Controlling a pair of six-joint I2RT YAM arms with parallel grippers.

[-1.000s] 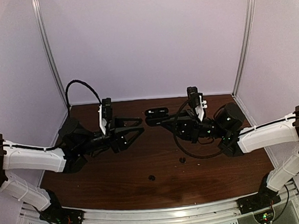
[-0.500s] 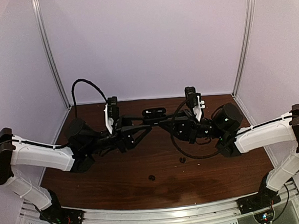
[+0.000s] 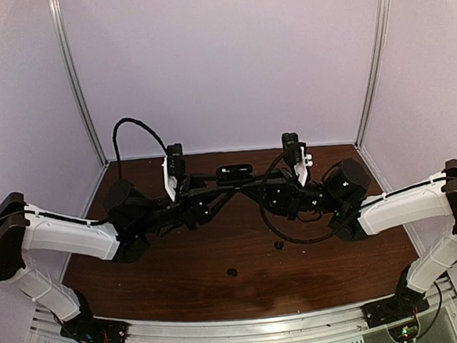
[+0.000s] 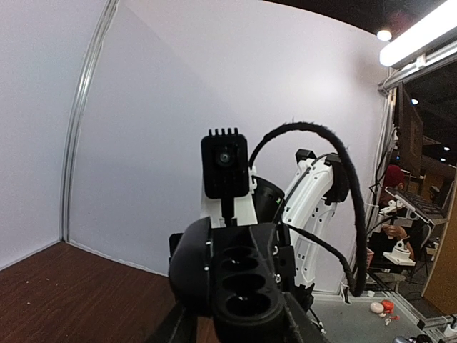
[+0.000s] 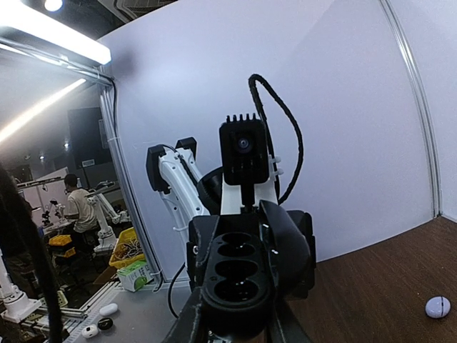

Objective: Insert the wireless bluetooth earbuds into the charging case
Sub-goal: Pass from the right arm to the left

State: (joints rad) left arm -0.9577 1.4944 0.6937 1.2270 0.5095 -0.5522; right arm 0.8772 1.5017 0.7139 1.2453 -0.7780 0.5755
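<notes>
The black charging case (image 3: 236,171) is open and held above the back middle of the table. My right gripper (image 3: 251,182) is shut on it. In the right wrist view the case (image 5: 235,275) shows empty sockets, its lid (image 5: 289,239) to the right. My left gripper (image 3: 216,189) is open, its fingers on either side of the case (image 4: 243,282), with the lid (image 4: 189,257) to the left. Two black earbuds (image 3: 279,245) (image 3: 232,272) lie on the table in front. One white earbud (image 5: 437,306) lies on the table. The other white earbud is out of view.
The brown table (image 3: 180,261) is closed in by white walls with metal posts (image 3: 77,88) (image 3: 372,67) at the back corners. A black cable (image 3: 296,233) from the right arm hangs in a loop above the table.
My left arm has moved right and forward until its gripper reached the case. My right gripper has shifted slightly left with the case and still holds it.
</notes>
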